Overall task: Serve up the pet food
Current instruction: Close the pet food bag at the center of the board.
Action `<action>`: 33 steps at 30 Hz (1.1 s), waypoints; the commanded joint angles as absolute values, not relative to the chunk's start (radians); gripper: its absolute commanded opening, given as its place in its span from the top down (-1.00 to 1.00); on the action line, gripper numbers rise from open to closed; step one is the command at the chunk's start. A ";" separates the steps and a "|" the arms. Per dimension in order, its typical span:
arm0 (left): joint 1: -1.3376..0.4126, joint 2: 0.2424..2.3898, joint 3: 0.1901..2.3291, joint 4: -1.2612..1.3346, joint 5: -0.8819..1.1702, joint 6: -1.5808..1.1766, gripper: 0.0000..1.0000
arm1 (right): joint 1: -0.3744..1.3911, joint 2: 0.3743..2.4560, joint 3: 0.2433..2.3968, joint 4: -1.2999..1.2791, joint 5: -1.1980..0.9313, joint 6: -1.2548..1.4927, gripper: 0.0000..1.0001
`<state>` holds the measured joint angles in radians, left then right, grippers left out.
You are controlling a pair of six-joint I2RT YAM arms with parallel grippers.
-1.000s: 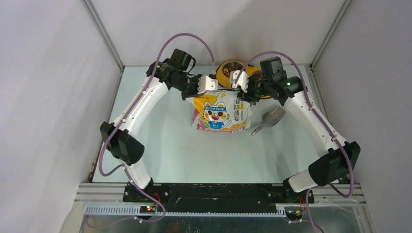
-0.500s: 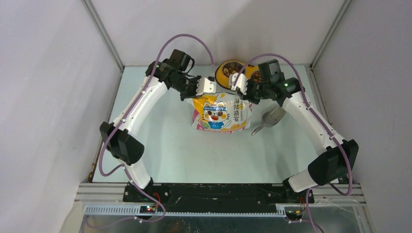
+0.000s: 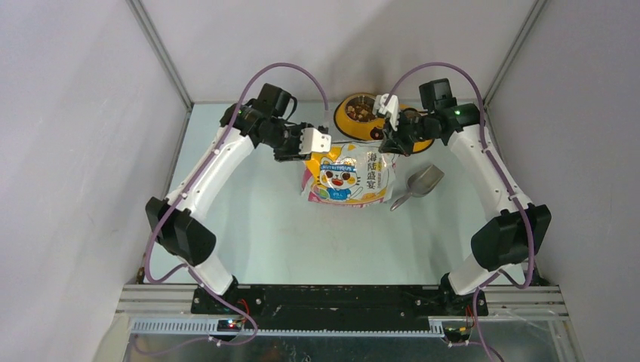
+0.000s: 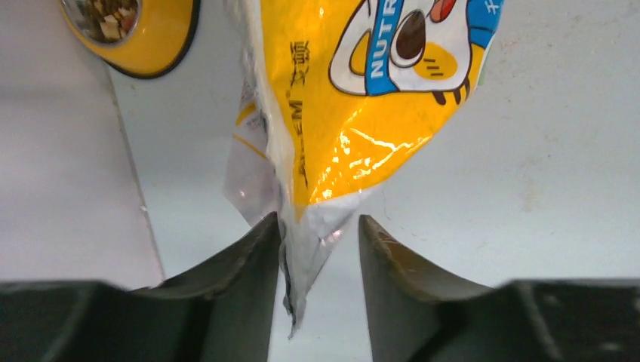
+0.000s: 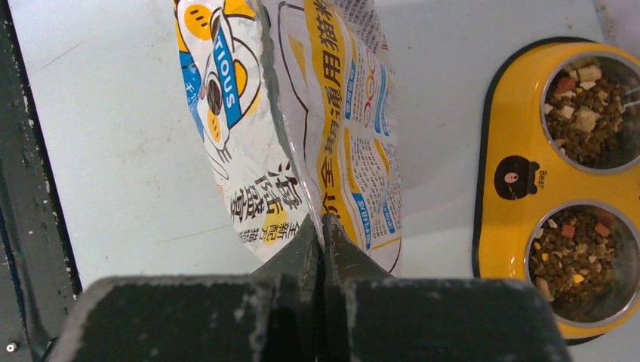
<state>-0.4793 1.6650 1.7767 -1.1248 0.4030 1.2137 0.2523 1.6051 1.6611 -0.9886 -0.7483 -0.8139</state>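
The glossy cat-printed bag [image 3: 347, 175] of pet food lies on the table, its top end toward the yellow feeder [image 3: 343, 124]. My right gripper [image 3: 389, 143] is shut on the bag's top right edge [image 5: 302, 113], the jaws pinched flat on the film [image 5: 324, 222]. At the bag's top left corner my left gripper [image 3: 321, 149] is open. That crumpled corner [image 4: 309, 241] hangs between the spread fingers, [image 4: 318, 226] resting against the left one. Brown kibble fills both feeder bowls [image 5: 589, 105] [image 5: 577, 256].
A grey metal scoop [image 3: 419, 183] lies just right of the bag. The yellow double-bowl feeder [image 5: 521, 181] stands against the back wall behind the bag. Side walls close in on the left and right of the pale table [image 3: 249, 226].
My right gripper closed on the bag's top right edge and pulled back to the right. My left gripper let go of the top left corner, opened, and drew slightly left.
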 commanded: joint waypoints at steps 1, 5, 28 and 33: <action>-0.489 1.610 1.771 -1.105 0.348 1.160 -0.06 | 0.210 1.536 1.693 -0.879 -0.782 -0.766 1.00; -0.549 1.625 1.773 -1.033 0.312 1.120 -0.20 | 0.211 1.535 1.692 -0.869 -0.787 -0.754 1.00; -0.620 1.736 1.892 -0.948 0.387 0.981 1.00 | 0.204 1.532 1.687 -0.848 -0.776 -0.735 1.00; -0.619 1.730 1.910 -0.943 0.414 0.947 0.62 | 0.192 1.532 1.685 -0.846 -0.799 -0.725 1.00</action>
